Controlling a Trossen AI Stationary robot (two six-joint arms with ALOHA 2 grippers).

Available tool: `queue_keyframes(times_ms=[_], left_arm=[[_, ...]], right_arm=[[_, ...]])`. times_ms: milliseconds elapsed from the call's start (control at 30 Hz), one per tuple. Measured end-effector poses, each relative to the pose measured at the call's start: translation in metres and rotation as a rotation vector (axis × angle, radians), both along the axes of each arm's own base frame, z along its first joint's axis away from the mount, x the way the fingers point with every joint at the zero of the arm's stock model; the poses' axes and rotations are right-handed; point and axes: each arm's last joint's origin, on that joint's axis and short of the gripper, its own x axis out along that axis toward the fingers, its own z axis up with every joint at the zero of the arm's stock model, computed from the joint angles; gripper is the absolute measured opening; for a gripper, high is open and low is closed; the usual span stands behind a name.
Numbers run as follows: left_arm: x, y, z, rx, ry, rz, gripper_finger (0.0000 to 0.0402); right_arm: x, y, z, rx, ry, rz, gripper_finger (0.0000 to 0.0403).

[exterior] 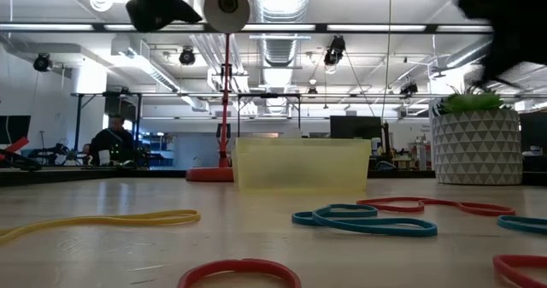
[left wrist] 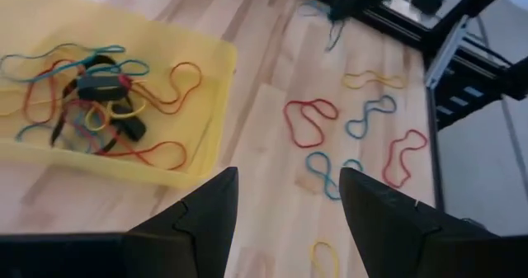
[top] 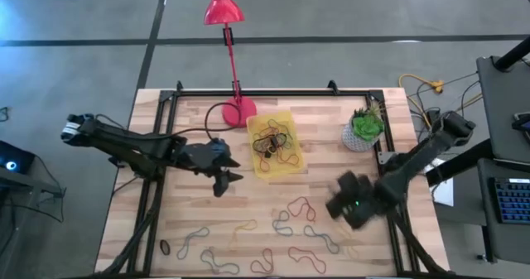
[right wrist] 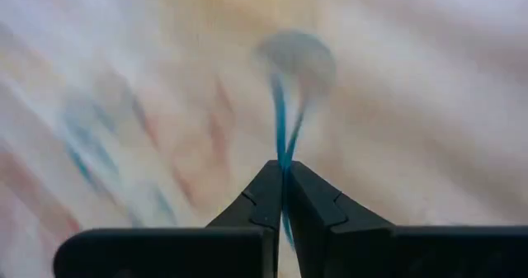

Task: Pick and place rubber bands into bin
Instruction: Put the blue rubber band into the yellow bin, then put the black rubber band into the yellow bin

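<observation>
Bin (top: 291,165) holds tangled rubber bands (left wrist: 99,105); left fingers (left wrist: 210,220) spread empty, right fingers (right wrist: 309,204) pinch a blue band (right wrist: 282,138)

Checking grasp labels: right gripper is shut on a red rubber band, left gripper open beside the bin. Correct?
One thing is wrong: the band is blue, not red. The right wrist view shows the right gripper shut on a blue rubber band. The rest holds: the left gripper is open beside the yellow bin.
</observation>
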Motion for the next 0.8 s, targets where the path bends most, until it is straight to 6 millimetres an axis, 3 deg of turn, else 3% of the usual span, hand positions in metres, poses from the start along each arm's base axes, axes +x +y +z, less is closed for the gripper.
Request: queue_keyframes(times_ms=[167, 333, 433, 567, 700, 800], left_arm=[[-0.006, 0.002, -0.023, -0.02, 0.057, 0.03, 0.0196], [-0.012, 0.0, -0.058, -0.092, 0.159, 0.095, 0.0196], [-0.019, -0.006, -0.075, -0.153, 0.213, 0.125, 0.0196], [-0.027, -0.02, -0.09, -0.233, 0.245, 0.139, 0.0196], [-0.033, -0.038, -0.099, -0.298, 0.278, 0.133, 0.0196], [-0.035, -0.051, -0.104, -0.347, 0.266, 0.111, 0.0196]], right_arm=[[0.041, -0.046, 0.038, -0.194, -0.111, 0.034, 0.0009], [0.093, -0.099, 0.055, -0.311, -0.148, 0.18, 0.0009], [0.118, -0.126, 0.053, -0.245, -0.151, 0.234, 0.0009], [0.141, -0.147, 0.036, -0.241, -0.018, 0.298, 0.0027], [0.151, -0.151, 0.013, -0.258, 0.21, 0.417, 0.0083], [0.154, -0.141, -0.001, -0.243, 0.369, 0.511, 0.0139]])
